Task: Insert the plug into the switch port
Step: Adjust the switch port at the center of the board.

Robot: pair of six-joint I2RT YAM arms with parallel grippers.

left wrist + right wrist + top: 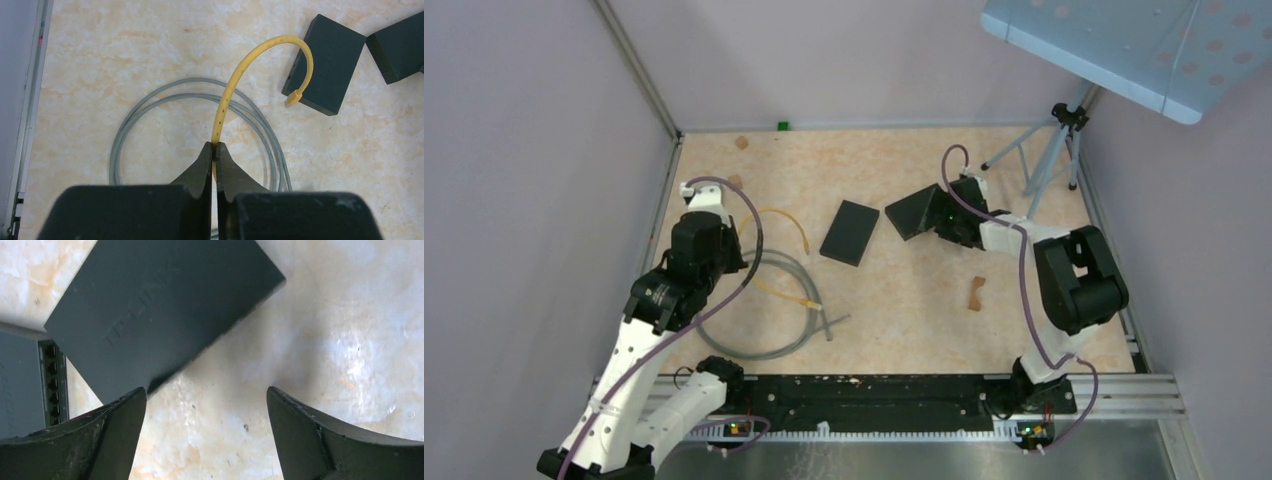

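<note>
A yellow cable [235,75] curves from my left gripper [215,146], which is shut on it a way back from its plug [293,98]. The plug hangs close to the side of a flat black switch [327,65]; whether they touch I cannot tell. From above, the left gripper [736,238] is left of this switch [850,232]. A second black switch [912,212] lies to its right. My right gripper [206,395] is open and empty over the table, its left finger by that switch's corner [160,310]. The first switch's port row [51,382] shows at the left.
A grey cable coil [769,310] lies under the yellow cable, and the yellow cable's other end [809,302] rests on it. A small wooden piece [975,293] lies at the right. A tripod [1054,150] stands at the back right corner. Walls enclose the table.
</note>
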